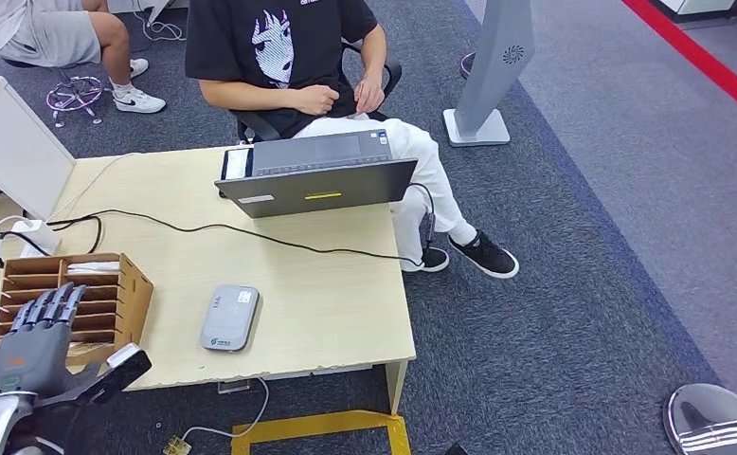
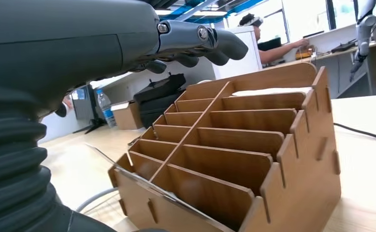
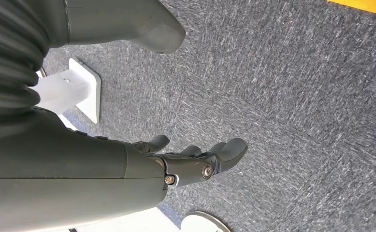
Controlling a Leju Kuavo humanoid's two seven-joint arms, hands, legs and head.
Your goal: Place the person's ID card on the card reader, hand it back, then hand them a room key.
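1. We see the left hand (image 1: 35,336) at seven o'clock in the head view, fingers stretched flat and apart, holding nothing, above the near end of the wooden slotted rack (image 1: 109,289).
2. From the left wrist view, that hand (image 2: 195,41) floats over the rack (image 2: 234,145) with its dark fingers (image 2: 224,46) lightly bent and clear of the dividers; we cannot tell if any fingertip touches wood.
3. White cards (image 1: 93,268) lie in the rack's far slot, at twelve o'clock from the left hand; in the left wrist view a pale card (image 2: 268,91) lies across the rack's far slots. Whether these are room keys we cannot read.
4. The grey card reader (image 1: 229,318) lies flat on the desk (image 1: 327,303), at three o'clock from the left hand and just right of the rack, apart from both.
5. We cannot pick out an ID card anywhere on the desk or in the person's hands (image 1: 341,95).
6. The right hand (image 3: 195,157) hangs over grey carpet (image 3: 297,96), fingers loosely curved and apart, nothing in them.
7. The person (image 1: 289,57) sits at twelve o'clock behind an open laptop (image 1: 317,175), and a black cable (image 1: 204,227) runs across the desk.
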